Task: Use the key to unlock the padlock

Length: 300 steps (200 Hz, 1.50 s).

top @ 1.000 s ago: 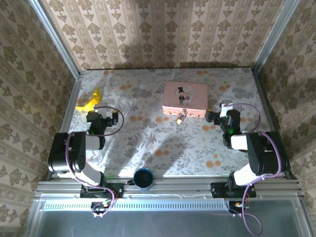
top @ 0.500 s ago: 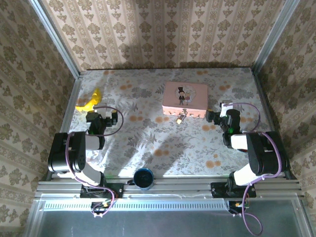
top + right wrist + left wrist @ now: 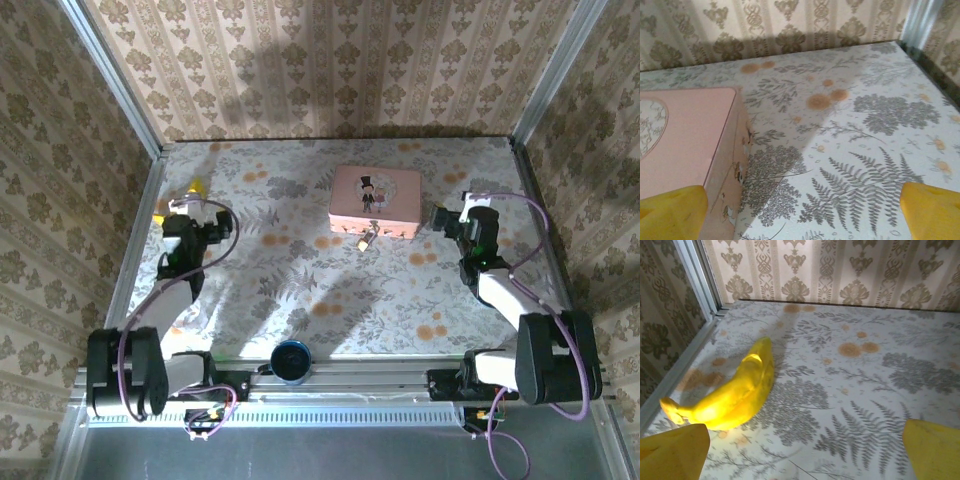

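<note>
No progress, I judge: padlock (image 3: 366, 238) lies just beside the pink box (image 3: 375, 195); left gripper (image 3: 802, 455), right gripper (image 3: 801, 212) released, empty

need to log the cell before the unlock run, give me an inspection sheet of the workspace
surface: floral table cover, flat, no spills seen
job's things: padlock lying against the near side of the pink box; key too small to tell
clutter: banana far left; dark round object at the near edge
grippers: left gripper open, near the banana; right gripper open, beside the pink box
cables: purple cables looped along both arms
surroundings: patterned walls
</note>
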Tool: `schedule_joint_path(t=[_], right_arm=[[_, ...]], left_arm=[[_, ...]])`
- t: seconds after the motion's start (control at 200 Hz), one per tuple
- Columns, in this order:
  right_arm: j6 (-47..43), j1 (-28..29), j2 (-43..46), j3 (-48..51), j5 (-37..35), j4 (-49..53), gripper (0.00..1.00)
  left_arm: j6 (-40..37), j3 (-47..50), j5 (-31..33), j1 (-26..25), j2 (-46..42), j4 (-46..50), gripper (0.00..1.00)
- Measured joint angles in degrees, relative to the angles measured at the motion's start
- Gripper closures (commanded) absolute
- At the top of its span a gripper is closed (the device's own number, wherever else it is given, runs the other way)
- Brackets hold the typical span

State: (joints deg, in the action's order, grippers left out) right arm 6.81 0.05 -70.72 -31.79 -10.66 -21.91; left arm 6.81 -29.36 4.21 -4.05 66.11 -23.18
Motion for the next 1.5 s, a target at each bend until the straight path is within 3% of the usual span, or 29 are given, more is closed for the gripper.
schedule_joint_path(t=[0.3, 0.495, 0.585, 0.775, 0.92, 1.055, 1.5], right_arm=[[5.66, 1.11, 5.9, -7.91, -5.49, 22.6, 0.0], [8.66, 2.78, 8.74, -8.26, -5.38, 31.43, 0.0], [9.55, 4.61, 8.48, -9.64, -5.38, 35.3, 0.0], [10.19, 9.92, 5.46, -14.29, -7.13, 40.61, 0.0], [10.38, 12.79, 3.41, -16.31, -8.48, 42.47, 0.0], [11.28, 13.75, 2.27, -17.35, -8.92, 43.36, 0.0], [13.38, 15.21, 2.25, -17.35, -9.16, 44.54, 0.0]], left_arm=[[17.86, -3.37, 14.19, -23.58, -6.51, 26.38, 0.0], [28.13, -3.65, 17.73, -32.65, -2.89, 36.02, 0.0], [31.1, -3.82, 17.73, -33.42, -0.42, 38.38, 0.02], [35.06, -3.65, 17.42, -32.41, 1.11, 41.64, 0.21], [35.85, -2.05, 15.41, -28.68, 1.11, 40.7, 0.34], [36.06, -1.75, 13.75, -27.71, 2.54, 39.36, 0.37], [35.04, -4.33, 9.53, -27.71, 15.06, 33.81, 0.65]])
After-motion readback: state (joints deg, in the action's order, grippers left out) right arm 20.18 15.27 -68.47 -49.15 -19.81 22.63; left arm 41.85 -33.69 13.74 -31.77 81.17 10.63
